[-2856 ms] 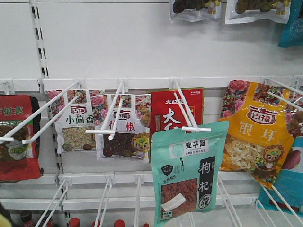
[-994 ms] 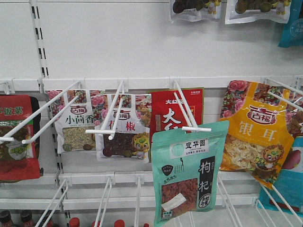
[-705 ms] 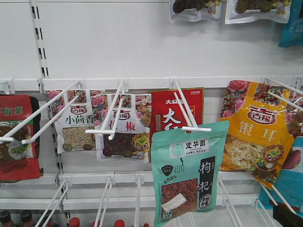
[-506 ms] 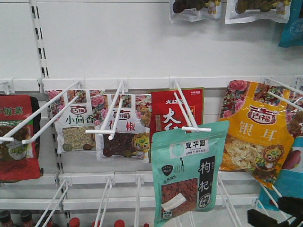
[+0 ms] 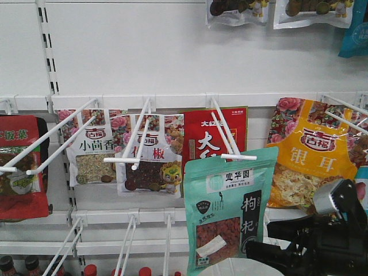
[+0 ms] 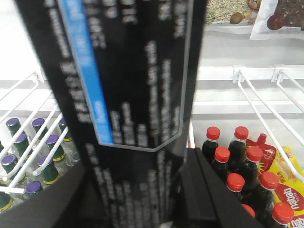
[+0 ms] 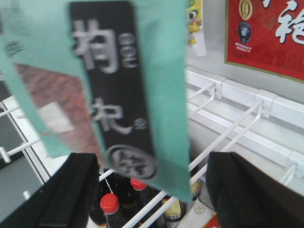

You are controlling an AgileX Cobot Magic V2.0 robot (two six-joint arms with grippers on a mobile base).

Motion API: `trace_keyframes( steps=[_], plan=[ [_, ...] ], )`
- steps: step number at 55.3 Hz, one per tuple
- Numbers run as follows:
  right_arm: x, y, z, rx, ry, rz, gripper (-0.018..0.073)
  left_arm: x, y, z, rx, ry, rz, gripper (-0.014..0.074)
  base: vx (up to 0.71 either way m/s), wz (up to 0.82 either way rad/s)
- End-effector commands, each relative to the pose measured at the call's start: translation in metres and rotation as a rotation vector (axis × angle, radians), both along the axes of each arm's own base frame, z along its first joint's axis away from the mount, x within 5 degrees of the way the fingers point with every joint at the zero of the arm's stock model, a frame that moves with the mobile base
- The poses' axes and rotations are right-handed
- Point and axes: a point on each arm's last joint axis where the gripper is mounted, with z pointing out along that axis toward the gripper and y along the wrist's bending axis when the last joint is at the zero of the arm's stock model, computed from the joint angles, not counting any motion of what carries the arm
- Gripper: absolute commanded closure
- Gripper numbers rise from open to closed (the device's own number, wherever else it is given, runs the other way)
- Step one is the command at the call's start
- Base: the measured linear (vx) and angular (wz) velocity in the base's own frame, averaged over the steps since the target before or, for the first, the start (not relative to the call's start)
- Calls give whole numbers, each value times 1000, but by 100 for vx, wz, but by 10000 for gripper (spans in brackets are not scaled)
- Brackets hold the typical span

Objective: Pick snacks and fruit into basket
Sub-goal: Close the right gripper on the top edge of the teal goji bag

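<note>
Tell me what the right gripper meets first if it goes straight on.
The mint-green berry pouch: its lower end hangs inside the open right gripper, in front of the white wire hooks. Its exact depth is unclear.

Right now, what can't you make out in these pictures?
Left wrist view: black pouch fills the middle of the frame, print blurred; whether the left gripper clamps it is unclear.
Front view: right gripper covers the mint-green pouch's lower right corner; bottles cut off by bottom edge.
Right wrist view: that pouch's window blurred.
Basket, fruit: in no view.
</note>
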Motion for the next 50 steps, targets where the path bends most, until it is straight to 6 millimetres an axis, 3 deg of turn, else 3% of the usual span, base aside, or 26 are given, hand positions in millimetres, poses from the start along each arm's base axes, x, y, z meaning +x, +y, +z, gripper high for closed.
trace_keyframes(
  steps=[1, 27, 42, 50],
  plan=[
    [7, 2, 19, 61, -63, 31, 34, 1, -2, 19, 10, -115, -22, 595, 0, 0],
    [8, 10, 28, 97, -61, 226, 34, 1, -2, 19, 10, -115, -22, 595, 0, 0],
    [3, -20, 33, 117, -28, 193, 34, 1, -2, 19, 10, -115, -22, 595, 0, 0],
    [2, -24, 34, 120, -46, 197, 33, 1, -2, 19, 10, -115, -22, 595, 0, 0]
  ],
)
